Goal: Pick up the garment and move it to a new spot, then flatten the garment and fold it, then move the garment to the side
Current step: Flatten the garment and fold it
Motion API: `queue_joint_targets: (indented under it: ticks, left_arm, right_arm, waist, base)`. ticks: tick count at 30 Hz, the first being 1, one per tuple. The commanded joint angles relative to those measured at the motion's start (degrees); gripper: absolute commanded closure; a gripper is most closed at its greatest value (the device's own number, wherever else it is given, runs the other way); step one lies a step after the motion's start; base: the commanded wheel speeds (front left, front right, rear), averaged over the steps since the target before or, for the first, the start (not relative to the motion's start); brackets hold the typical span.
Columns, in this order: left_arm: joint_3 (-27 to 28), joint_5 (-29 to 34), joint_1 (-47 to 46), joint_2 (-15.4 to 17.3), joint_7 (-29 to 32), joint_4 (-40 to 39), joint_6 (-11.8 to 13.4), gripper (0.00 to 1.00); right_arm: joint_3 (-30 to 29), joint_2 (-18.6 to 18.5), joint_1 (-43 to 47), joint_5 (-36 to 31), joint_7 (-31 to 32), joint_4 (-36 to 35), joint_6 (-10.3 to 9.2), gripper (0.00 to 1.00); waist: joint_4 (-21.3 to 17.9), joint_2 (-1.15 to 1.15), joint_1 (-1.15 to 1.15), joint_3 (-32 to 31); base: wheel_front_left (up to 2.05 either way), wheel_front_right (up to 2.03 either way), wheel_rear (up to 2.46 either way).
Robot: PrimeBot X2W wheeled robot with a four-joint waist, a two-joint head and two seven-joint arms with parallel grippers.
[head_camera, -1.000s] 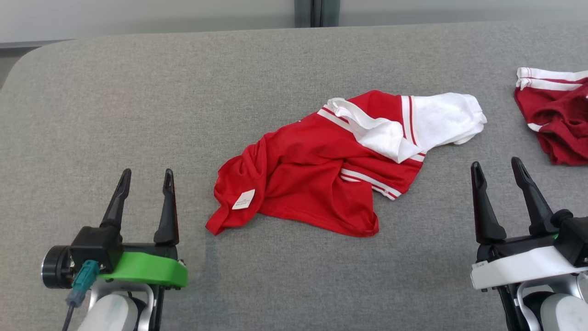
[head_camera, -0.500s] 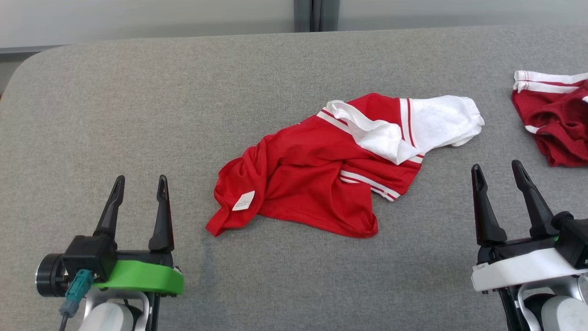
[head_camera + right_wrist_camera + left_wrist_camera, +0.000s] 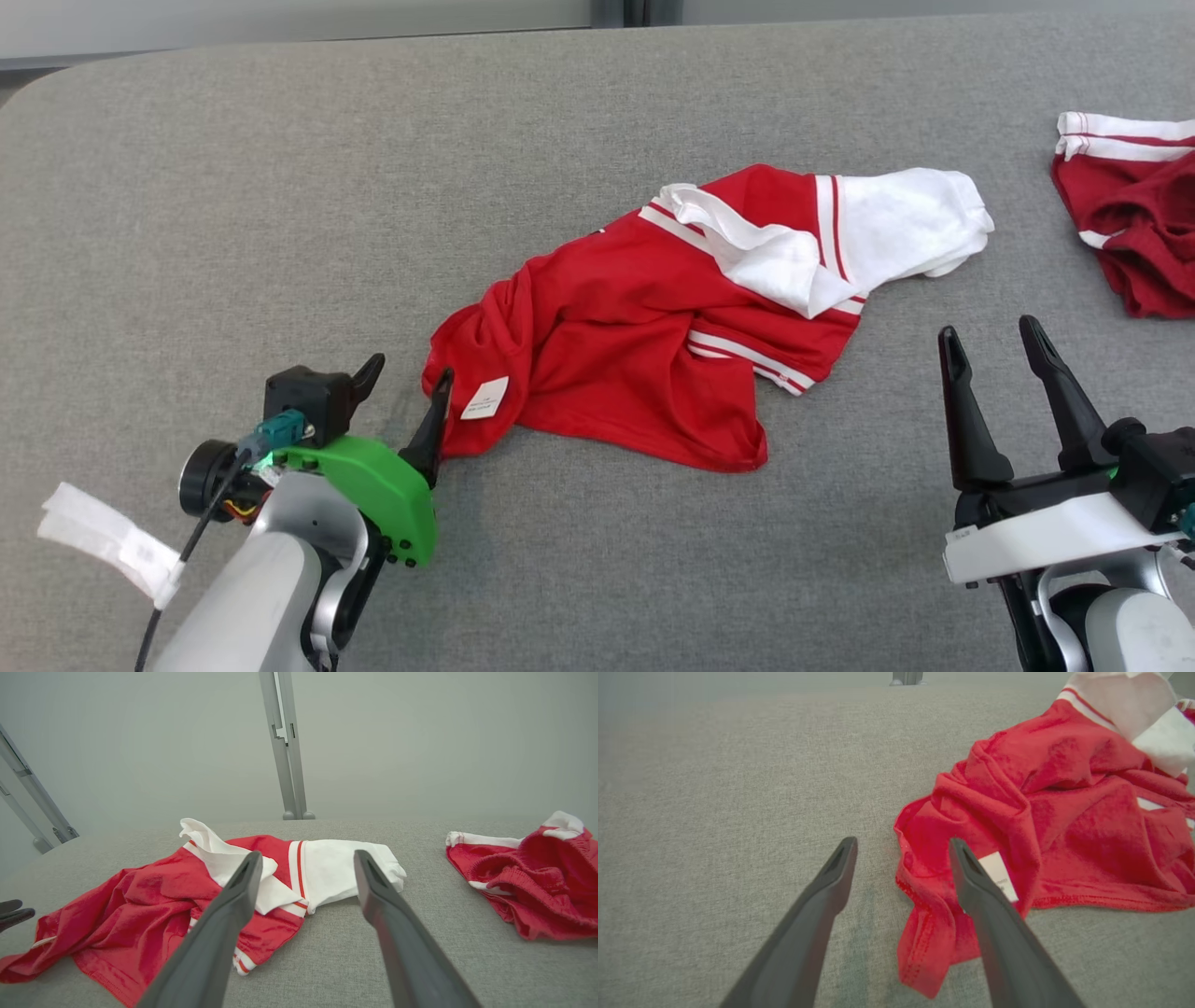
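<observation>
Reaching in at the near-left tip of the crumpled jersey (image 3: 635, 373), the left hand (image 3: 408, 371) has its two fingers spread wide and grips nothing. In the left wrist view, one finger lies over the red hem just beside the white label (image 3: 999, 877), while the other is over bare grey cloth just outside the hem. That finger may be touching the fabric, but the angle does not settle it.

The jersey sits around the middle of the grey tabletop (image 3: 233, 187), nearer the right edge than the left. Its red body is bunched in folds toward the near side. A white sleeve (image 3: 915, 224) with red stripes is turned toward the far right.

The right hand (image 3: 988, 329) is by the near edge toward the right corner, well apart from the jersey. Its fingers are open and empty and point toward the far edge. In the right wrist view, the white sleeve shows between them, farther off.

A dark red garment (image 3: 1134, 243) with white striped trim lies heaped at the right edge, apart from the jersey.
</observation>
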Motion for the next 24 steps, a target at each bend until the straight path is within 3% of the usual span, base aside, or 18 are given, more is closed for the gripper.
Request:
queue_joint_targets:
  ticks: [1,4,5,6,7,15,24]
  left_arm:
    - [-0.2,-0.7,-1.1,0.0,1.1,1.3,-0.5,0.00]
    - [-0.4,-1.8,-2.6,-0.1,3.2,4.4,-1.5,0.00]
    - [-0.5,-2.1,-2.8,-0.1,3.9,5.2,-1.8,0.36]
    - [-0.4,-2.5,-3.2,0.0,4.0,5.8,-2.1,0.84]
    - [-0.1,-2.9,-3.5,0.0,3.9,6.2,-2.3,1.00]
    - [0.2,-2.7,-5.4,-0.1,2.0,7.5,-2.6,1.00]
    - [-1.1,-1.3,-7.7,-1.6,-0.1,6.6,-2.5,1.00]
  right_arm:
    - [0.2,-0.1,-0.5,0.3,-0.4,0.4,0.00,0.00]
    - [0.1,-0.2,-0.8,0.6,-0.5,1.1,0.00,0.00]
    - [0.0,-0.2,-0.9,0.6,-0.5,1.3,0.00,0.00]
    - [0.0,-0.3,-1.0,0.7,-0.6,1.5,0.00,0.00]
    - [-0.2,-0.4,-1.0,0.7,-0.6,1.7,0.00,0.00]
    - [1.3,-3.2,-3.9,2.0,-0.5,5.4,0.00,0.00]
    - [7.9,-7.8,-12.4,5.2,-0.2,11.5,0.00,0.00]
  waist:
    - [-0.9,0.00,0.00,0.8]
    - [-1.5,0.00,0.00,1.4]
    - [-1.7,0.00,0.00,1.6]
    - [-1.8,0.00,0.00,1.9]
    - [-1.9,0.00,0.00,2.1]
    - [-0.9,0.00,0.00,4.2]
    - [3.5,0.00,0.00,8.0]
  base:
    - [0.00,0.00,0.00]
    - [0.00,0.00,0.00]
    - [0.00,0.00,0.00]
    - [0.00,0.00,0.00]
    - [0.00,0.00,0.00]
    - [0.00,0.00,0.00]
    - [0.00,0.00,0.00]
